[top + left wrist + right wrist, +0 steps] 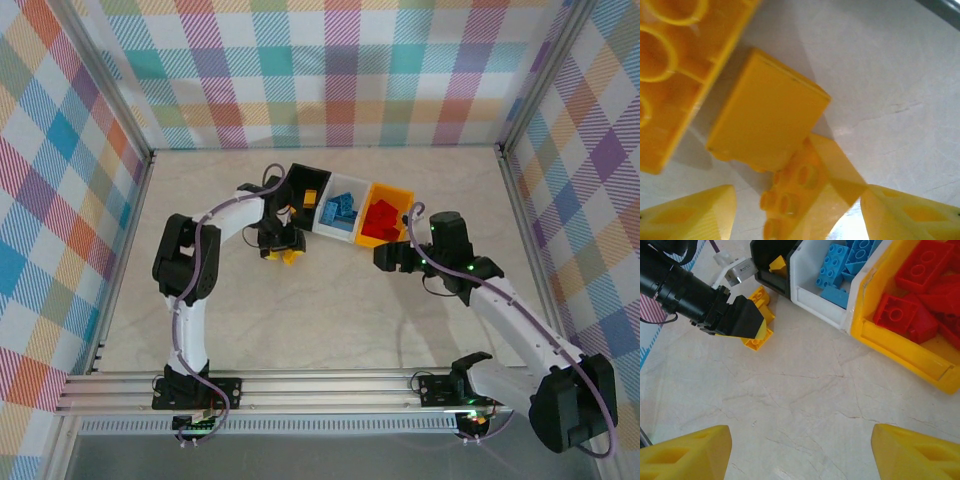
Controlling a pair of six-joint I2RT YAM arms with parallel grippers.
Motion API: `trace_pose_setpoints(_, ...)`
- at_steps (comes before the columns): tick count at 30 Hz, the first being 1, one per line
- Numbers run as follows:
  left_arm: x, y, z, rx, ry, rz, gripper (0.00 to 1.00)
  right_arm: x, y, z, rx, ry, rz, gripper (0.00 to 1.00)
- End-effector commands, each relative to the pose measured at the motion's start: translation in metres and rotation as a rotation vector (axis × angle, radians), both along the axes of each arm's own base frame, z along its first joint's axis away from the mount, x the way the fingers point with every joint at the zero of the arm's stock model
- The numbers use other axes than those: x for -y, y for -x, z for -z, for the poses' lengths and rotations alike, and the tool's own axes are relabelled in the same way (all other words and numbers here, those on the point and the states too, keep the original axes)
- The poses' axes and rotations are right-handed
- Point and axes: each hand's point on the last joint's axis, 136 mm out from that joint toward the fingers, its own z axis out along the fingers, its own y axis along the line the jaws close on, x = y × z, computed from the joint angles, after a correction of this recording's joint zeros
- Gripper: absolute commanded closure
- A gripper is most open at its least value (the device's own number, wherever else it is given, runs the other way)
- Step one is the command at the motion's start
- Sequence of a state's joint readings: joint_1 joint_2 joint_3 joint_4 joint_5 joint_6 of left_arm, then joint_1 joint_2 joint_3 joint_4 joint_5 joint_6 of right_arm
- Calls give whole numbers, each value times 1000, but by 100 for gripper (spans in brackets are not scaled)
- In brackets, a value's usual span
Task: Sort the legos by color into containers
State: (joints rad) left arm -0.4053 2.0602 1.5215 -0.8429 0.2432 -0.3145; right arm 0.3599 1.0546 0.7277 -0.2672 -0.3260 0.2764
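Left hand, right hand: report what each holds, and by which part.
Neither holds anything. The left hand is open over small yellow studded plastic bricks, gripping none; the right hand is open and empty too.

Right gripper spread over tabletop, left gripper at yellow legos, black bin, white bin holding blue legos, yellow-orange bin holding red legos
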Motion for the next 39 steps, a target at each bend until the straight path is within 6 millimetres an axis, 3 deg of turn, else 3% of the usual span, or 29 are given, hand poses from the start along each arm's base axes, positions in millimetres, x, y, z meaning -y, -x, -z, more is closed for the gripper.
trace_pose_setpoints(1, 8, 25, 7, -42, -19, 38, 38, 1, 3, 7, -16, 3, 0, 26)
trace_pose_setpoints(6, 21, 40, 14, -51, -27, 65, 53, -3, -1, 7, -24, -17, -1, 28)
trace_pose_setpoints(11, 19, 43, 12, -42, -31, 63, 70, -6, -4, 2, -23, -37, 2, 29)
trace_pose_setpoints(19, 16, 54, 7, -46, -22, 71, 76, -3, 4, 5, -36, -44, 22, 30)
trace_pose_setpoints(28, 19, 87, -15, -40, 46, 45, 76, -5, 21, 35, -156, -38, 30, 28)
trace_pose_setpoints(31, 17, 84, -35, 9, 54, 40, 76, -12, 24, 43, -185, -49, 13, 28)
trace_pose_setpoints(34, 16, 68, -60, 66, 58, 46, 75, -19, 23, 48, -200, -61, 3, 27)
trace_pose_setpoints(39, 10, 17, -98, 144, 82, 23, 75, -30, 14, 45, -194, -63, -19, 27)
